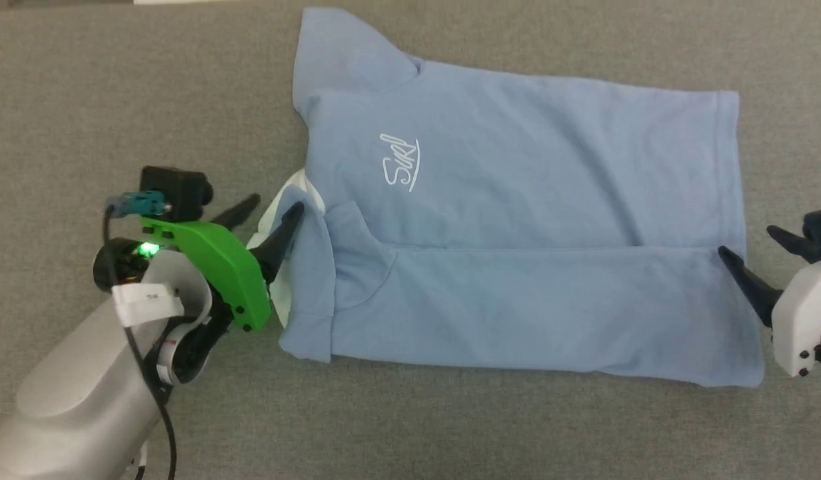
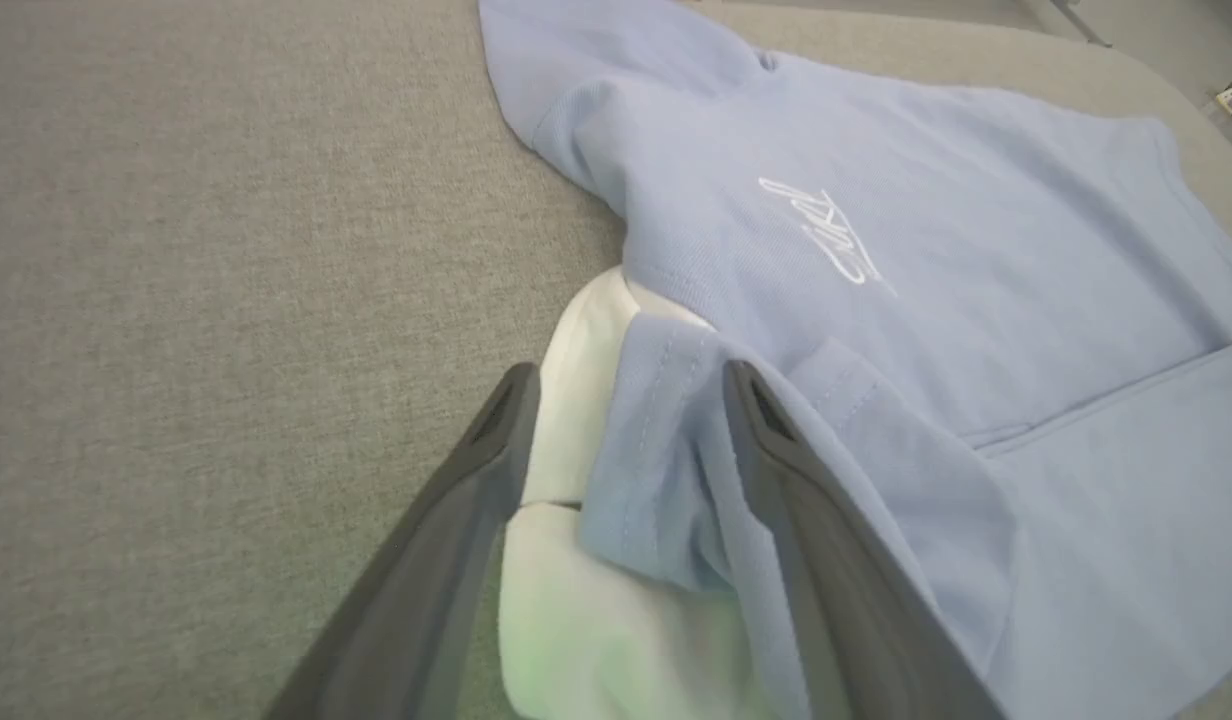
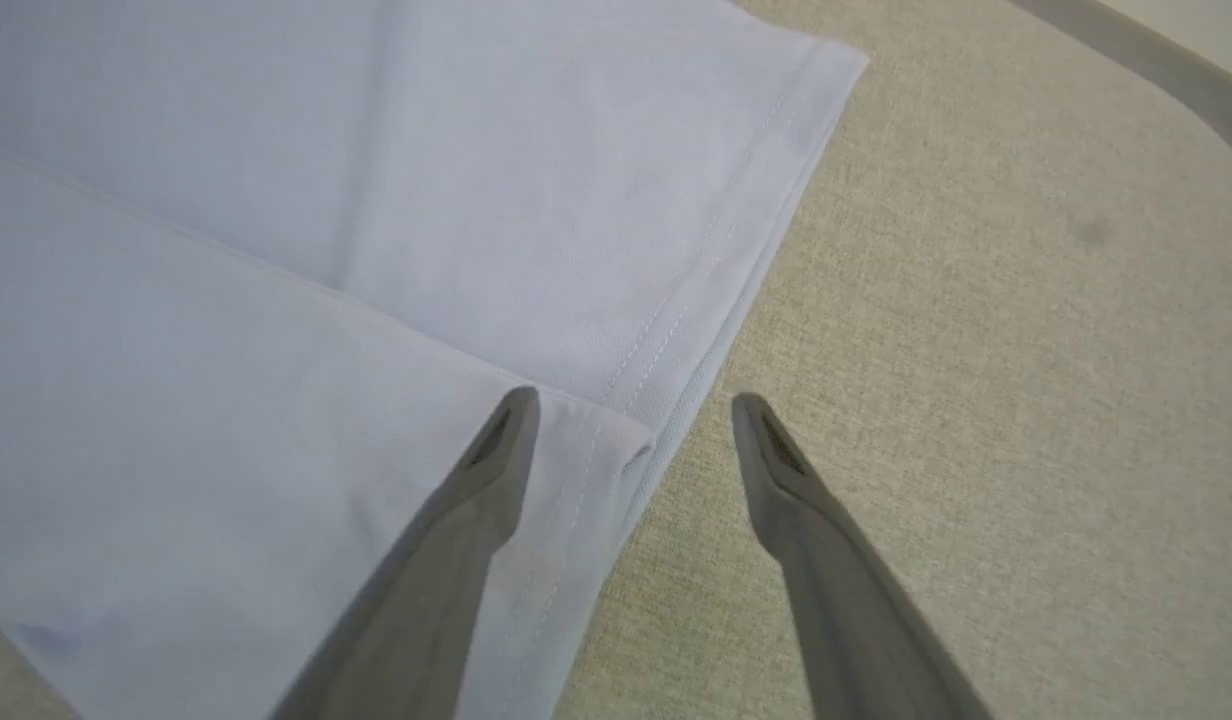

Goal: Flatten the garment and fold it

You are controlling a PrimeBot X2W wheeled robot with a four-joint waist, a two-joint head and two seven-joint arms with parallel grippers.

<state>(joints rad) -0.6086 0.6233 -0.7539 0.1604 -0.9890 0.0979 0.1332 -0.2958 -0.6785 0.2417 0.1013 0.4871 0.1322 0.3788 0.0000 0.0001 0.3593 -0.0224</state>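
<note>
The garment (image 1: pixel 517 200), a light blue polo shirt, lies spread on the grey surface with its near long side folded over up to the middle. Its white script logo (image 1: pixel 398 162) faces up. My left gripper (image 1: pixel 277 203) is open at the collar end. In the left wrist view its fingers (image 2: pixel 631 370) straddle a folded blue sleeve edge and the white collar (image 2: pixel 576 400). My right gripper (image 1: pixel 746 240) is open at the hem end. One fingertip rests over the folded hem corner (image 3: pixel 616 450), the other over bare surface (image 3: pixel 632 398).
The grey cloth-covered table (image 1: pixel 117 80) stretches wide to the left of and in front of the shirt. Its rounded edge (image 3: pixel 1126 50) shows beyond the hem in the right wrist view, and again at the upper right of the left wrist view (image 2: pixel 1126 70).
</note>
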